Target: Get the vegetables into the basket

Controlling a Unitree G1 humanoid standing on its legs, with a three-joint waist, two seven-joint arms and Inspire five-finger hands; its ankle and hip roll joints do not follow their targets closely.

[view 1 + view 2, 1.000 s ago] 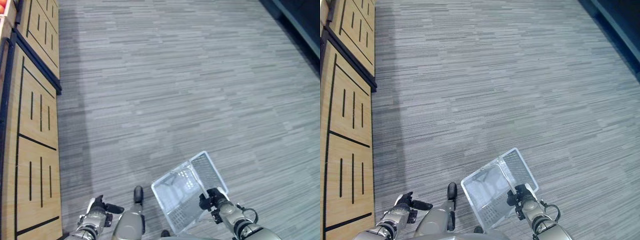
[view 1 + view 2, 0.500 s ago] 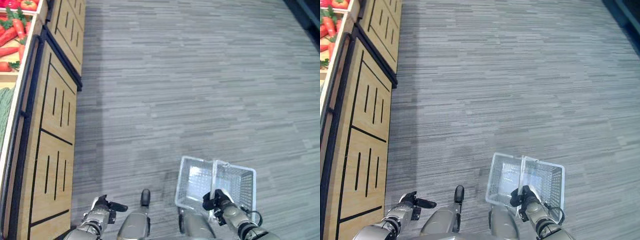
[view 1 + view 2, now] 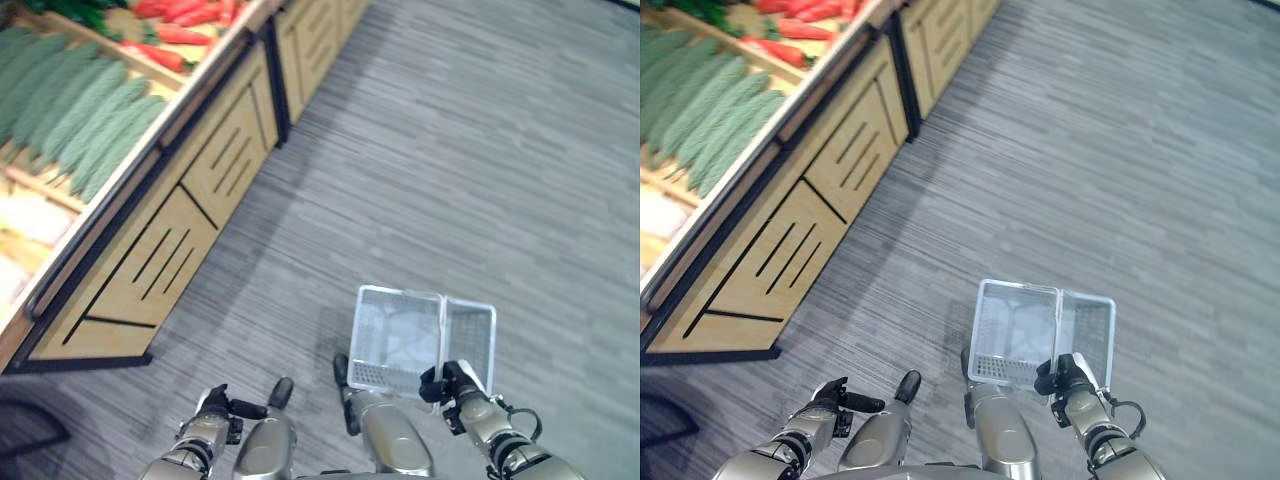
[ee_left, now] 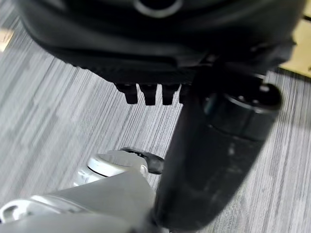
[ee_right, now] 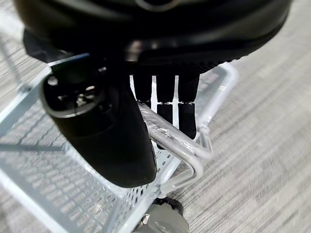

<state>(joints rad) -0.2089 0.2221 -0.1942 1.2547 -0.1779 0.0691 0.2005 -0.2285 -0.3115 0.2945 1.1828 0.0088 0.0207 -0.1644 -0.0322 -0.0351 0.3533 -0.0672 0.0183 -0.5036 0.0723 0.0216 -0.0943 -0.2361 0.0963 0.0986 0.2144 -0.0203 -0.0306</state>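
basket (image 3: 410,335) level, long axis crosswise | right hand (image 3: 452,388) gripping handle (image 5: 175,145)

Camera swings toward the produce shelf

The view now turns left, bringing cucumbers (image 3: 75,115) and carrots (image 3: 170,50) on the wooden shelf (image 3: 190,200) in, ahead-left of the left hand (image 3: 215,408); the basket (image 3: 420,335), tilted a second ago, now hangs level from the right hand (image 3: 452,388).

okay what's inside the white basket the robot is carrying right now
Nothing can be seen inside the basket: its mesh floor looks bare, with no vegetables in it. The right hand curls round its handle. The part of the floor beneath the handle and hand is covered from view.
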